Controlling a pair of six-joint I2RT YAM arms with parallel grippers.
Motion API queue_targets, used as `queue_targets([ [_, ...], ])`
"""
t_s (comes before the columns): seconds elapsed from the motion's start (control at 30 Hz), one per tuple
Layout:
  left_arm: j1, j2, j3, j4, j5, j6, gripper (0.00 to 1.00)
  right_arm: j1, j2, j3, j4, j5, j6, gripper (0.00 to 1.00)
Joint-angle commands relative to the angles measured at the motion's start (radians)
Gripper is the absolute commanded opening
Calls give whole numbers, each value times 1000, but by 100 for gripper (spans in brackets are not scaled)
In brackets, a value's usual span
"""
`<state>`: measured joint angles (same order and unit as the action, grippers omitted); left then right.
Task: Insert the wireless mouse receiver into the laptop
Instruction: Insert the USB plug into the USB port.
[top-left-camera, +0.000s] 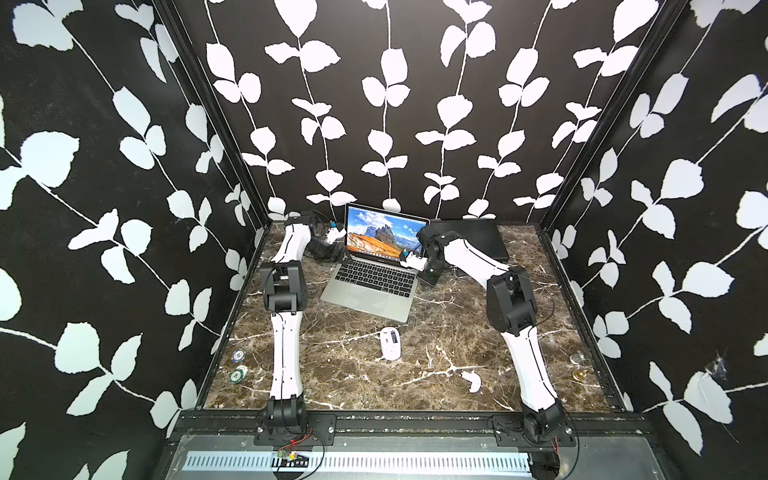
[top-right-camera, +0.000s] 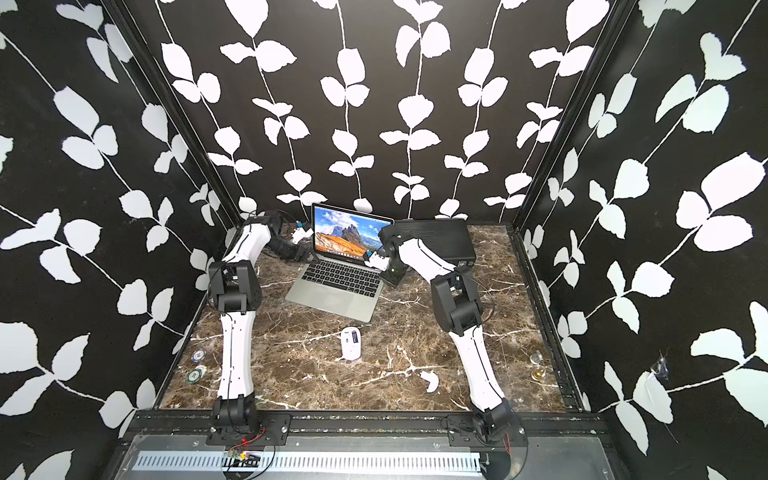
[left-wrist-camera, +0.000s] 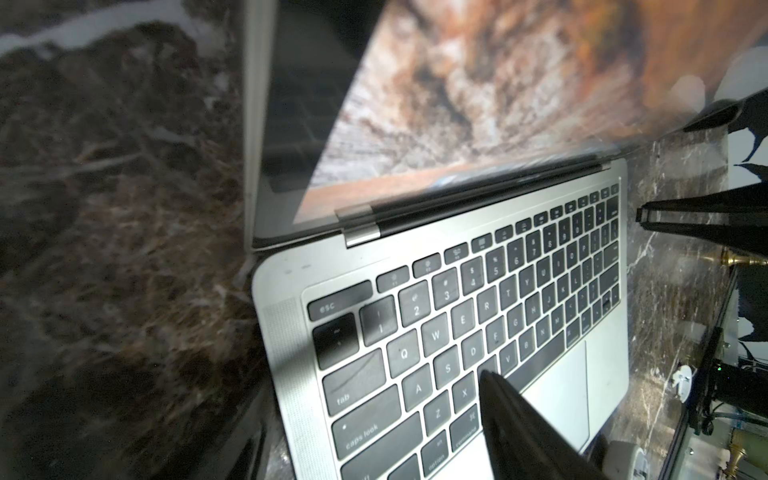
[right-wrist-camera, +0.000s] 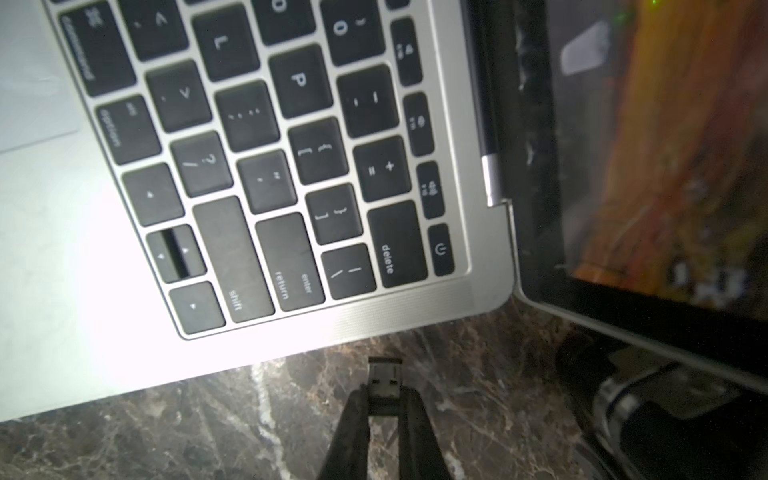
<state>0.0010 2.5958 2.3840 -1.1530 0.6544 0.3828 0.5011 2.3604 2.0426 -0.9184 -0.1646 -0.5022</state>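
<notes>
1. Both top views: laptop (top-left-camera: 374, 270) open at centre frame, at the back of the marble surface (top-left-camera: 353, 374). Screen lit, orange-and-blue mountain picture.
2. Mouse (top-left-camera: 390, 343) lies below the laptop in the frame, apart from it, with a dark patch on its upward face. Small white curved cover (top-left-camera: 473, 381) sits lower right of the mouse, well apart. Flat black case (top-left-camera: 469, 237) lies right of the screen.
3. Same views: left gripper (top-left-camera: 338, 252) is at the laptop's left rear corner. Right gripper (top-left-camera: 429, 274) is just beside the laptop's right edge, near the hinge end. Jaws too small to read here.
4. Left wrist: left gripper (left-wrist-camera: 561, 294) stands wide apart and holds nothing. One dark finger shows in front of the keys near the trackpad, the other in front of the surface beside the laptop's left edge.
5. Right wrist: right gripper (right-wrist-camera: 385, 395) is clamped on the receiver (right-wrist-camera: 384, 374). The black end is pinched between the fingers and the metal plug points at the laptop's side edge.
6. Receiver is over the surface, level with the delete and backslash keys. It is just short of the edge, with a thin strip of marble showing between. Not yet inserted.
</notes>
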Motion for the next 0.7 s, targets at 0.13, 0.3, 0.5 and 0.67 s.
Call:
queue_targets([
  [0.13,-14,20,7,-32,20,16,78,-4,66,73,-57,8,-4,0],
  [0.3,-15,20,9,-28,21,13,78,-4,56,66,-56,12,-6,0],
  [0.5,-15,21,9,-30,19,15,78,-5,57,64,-81,25,-10,0],
  [0.67,-15,24,11,-28,20,13,78,-5,43,43,-70,30,-12,0],
])
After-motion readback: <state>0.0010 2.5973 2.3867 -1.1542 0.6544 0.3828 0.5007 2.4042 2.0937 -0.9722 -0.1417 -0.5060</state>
